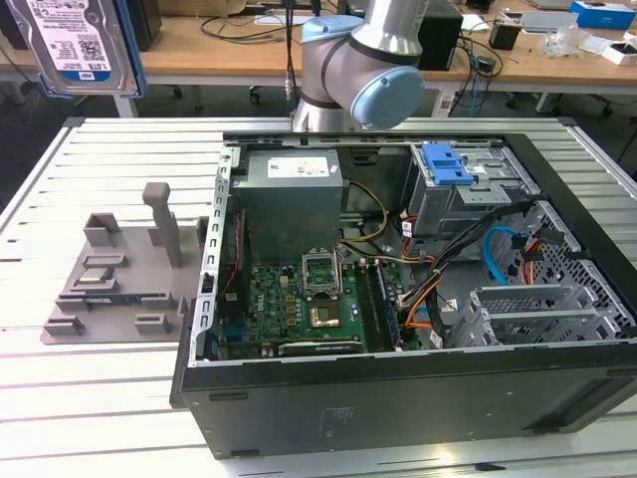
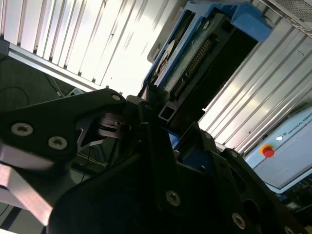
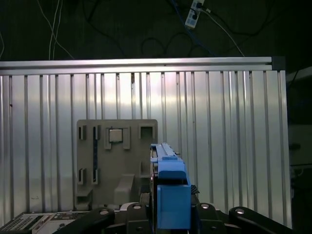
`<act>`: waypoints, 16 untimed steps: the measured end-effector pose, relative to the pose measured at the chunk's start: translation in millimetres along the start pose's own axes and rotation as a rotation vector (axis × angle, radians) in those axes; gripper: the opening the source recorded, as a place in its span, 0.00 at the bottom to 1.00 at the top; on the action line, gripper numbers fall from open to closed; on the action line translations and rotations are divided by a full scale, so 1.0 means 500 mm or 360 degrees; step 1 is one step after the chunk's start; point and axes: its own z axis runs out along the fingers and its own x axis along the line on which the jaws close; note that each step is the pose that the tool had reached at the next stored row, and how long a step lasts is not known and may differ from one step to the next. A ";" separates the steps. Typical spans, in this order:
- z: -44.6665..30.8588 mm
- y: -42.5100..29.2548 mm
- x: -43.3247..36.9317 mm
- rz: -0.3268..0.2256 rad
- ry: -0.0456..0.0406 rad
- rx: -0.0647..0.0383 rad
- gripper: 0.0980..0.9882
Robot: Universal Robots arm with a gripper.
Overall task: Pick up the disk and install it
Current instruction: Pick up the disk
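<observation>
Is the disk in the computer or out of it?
Out. The gripper is shut on the disk, holding it above the slatted table, outside the open computer case.

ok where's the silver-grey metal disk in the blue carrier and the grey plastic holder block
silver-grey metal disk (image 1: 80, 40): exterior view, white label
grey plastic holder block (image 1: 139, 281): exterior view, flat base

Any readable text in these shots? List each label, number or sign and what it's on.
Nothing can be quoted with confidence.
Label on the disk, exterior view: barcodes and print, too small to read.
Sticker on the power supply inside the case: blurred, unreadable.
Lettering on the control box, second wrist view: small and cut off at the picture's edge, not readable in full.
</observation>
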 end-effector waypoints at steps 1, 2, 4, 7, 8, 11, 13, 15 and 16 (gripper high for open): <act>0.000 -0.009 0.000 0.0000 0.0000 0.0000 0.30; -0.001 -0.016 0.000 0.0000 0.0000 0.0000 0.30; -0.002 -0.034 -0.001 0.0000 0.0000 0.0000 0.30; -0.003 -0.061 -0.002 0.0000 0.0000 0.0000 0.30; -0.003 -0.068 -0.002 0.0000 0.0000 0.0000 0.30; -0.004 -0.092 -0.003 0.0000 0.0000 0.0000 0.30; -0.004 -0.110 -0.003 0.0000 0.0000 0.0000 0.30; -0.005 -0.128 -0.004 0.0000 0.0000 -0.0001 0.30; -0.006 -0.138 -0.004 0.0000 0.0000 -0.0001 0.30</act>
